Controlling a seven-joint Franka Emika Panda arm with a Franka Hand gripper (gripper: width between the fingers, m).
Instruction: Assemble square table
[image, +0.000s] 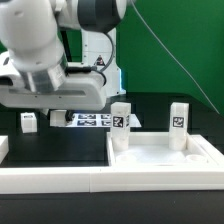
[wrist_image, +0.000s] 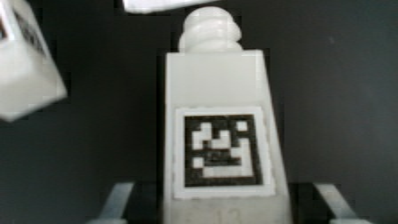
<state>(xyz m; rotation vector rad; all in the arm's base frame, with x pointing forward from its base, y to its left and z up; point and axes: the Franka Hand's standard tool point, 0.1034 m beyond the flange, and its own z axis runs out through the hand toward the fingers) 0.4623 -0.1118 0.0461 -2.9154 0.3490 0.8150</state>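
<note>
In the wrist view a white blocky table leg (wrist_image: 217, 110) with a black-and-white tag and a ribbed screw tip lies lengthwise between my fingers (wrist_image: 121, 200). My gripper (wrist_image: 221, 205) is shut on its lower end. In the exterior view my arm (image: 45, 75) hangs low at the left and the held leg shows just below it. The square tabletop (image: 160, 155) lies at the exterior view's right with its rim up. Two legs (image: 121, 125) (image: 179, 120) stand upright at its far corners. Another small leg (image: 28, 121) lies on the black table at the left, end towards the camera.
The marker board (image: 88, 120) lies behind my arm. A long white border bar (image: 90, 182) runs along the front edge. A white tagged piece (wrist_image: 25, 75) lies close beside the held leg in the wrist view. A green wall is behind.
</note>
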